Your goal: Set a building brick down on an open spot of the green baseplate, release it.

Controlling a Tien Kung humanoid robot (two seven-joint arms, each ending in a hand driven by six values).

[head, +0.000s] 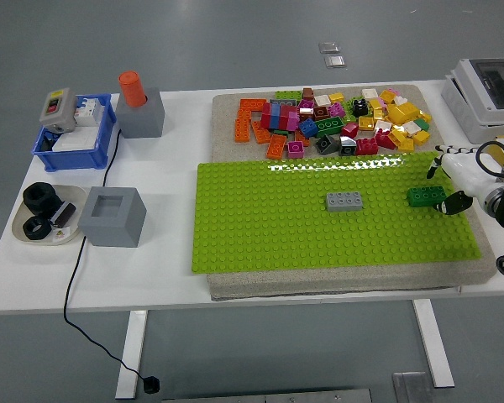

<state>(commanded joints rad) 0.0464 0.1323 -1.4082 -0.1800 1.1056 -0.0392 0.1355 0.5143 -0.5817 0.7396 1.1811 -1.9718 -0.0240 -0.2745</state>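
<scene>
One head camera looks forward and down from high on the white table's (168,281) near side.

Glossy studded plastic green baseplate (260,227) lies on a rough, matt beige mat (483,264).

Floor (235,34): grey, smooth, evenly lit, matte; filled the whole surround, with no walls or windows in view. Two small square metal plates (332,54) lay set in it beyond the far edge of the table. Table (151,277): white rectangular top on white metal legs (131,353), with a foot plate (407,386) at the lower right. Black cable (76,285): hung over the near left edge and ended in a plug (150,385) on the floor.
</scene>
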